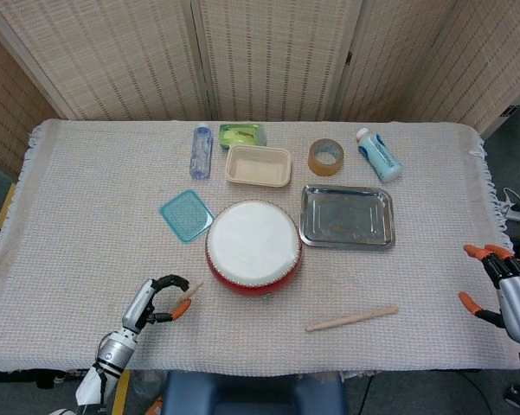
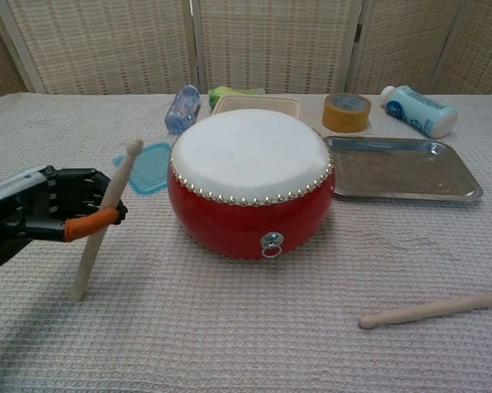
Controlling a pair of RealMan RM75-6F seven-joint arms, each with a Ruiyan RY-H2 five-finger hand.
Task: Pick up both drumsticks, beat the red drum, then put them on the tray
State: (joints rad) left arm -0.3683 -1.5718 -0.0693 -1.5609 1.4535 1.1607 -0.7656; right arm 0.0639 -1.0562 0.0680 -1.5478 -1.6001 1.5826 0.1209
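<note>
My left hand (image 2: 53,214) (image 1: 156,299) grips one wooden drumstick (image 2: 105,219), lifted off the cloth and tilted nearly upright, its tip up near the red drum (image 2: 250,182) (image 1: 253,247). The second drumstick (image 1: 352,318) (image 2: 434,309) lies flat on the cloth in front of the drum, to the right. My right hand (image 1: 504,288) hovers at the table's right edge with fingers apart, holding nothing. The steel tray (image 1: 346,216) (image 2: 401,168) sits right of the drum.
Left of the drum is a teal lid; behind the drum are a water bottle (image 1: 201,150), a green pack (image 1: 242,134), a beige container (image 1: 258,165), a tape roll (image 1: 326,156) and a white-blue bottle (image 1: 379,154). A woven screen stands behind the table.
</note>
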